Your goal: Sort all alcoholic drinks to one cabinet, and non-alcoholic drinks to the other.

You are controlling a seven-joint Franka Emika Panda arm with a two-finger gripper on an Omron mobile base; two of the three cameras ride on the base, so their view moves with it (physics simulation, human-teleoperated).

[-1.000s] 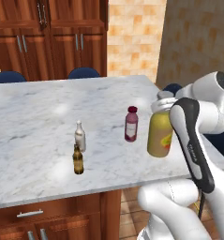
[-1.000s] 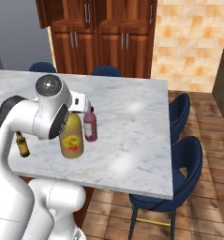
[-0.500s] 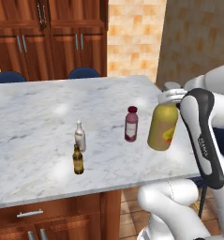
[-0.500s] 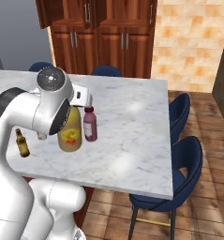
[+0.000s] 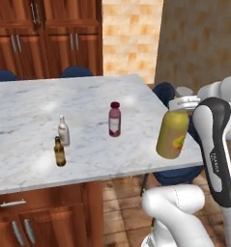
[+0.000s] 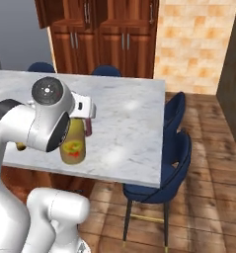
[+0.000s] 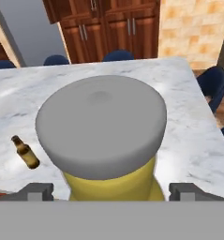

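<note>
My gripper is shut just below the grey cap of the mustard-yellow bottle and holds it tilted in the air by the marble table's near right corner. In the hand view the gripper has a fingertip on each side of the yellow bottle. On the table stand the maroon bottle, the small whitish bottle and the amber bottle. The amber bottle also appears left of the cap. The reddish-brown cabinet stands behind the table with its upper doors open and its lower doors closed.
Blue chairs stand along the table's right side, and more chairs at its far side. Wooden floor lies open to the right. The yellow bottle hangs beside my white arm, which hides most of the maroon bottle.
The whole scene has shifted left in the left base view, so the base has moved. The yellow bottle stays in my gripper and now sits nearer the table's right corner.
</note>
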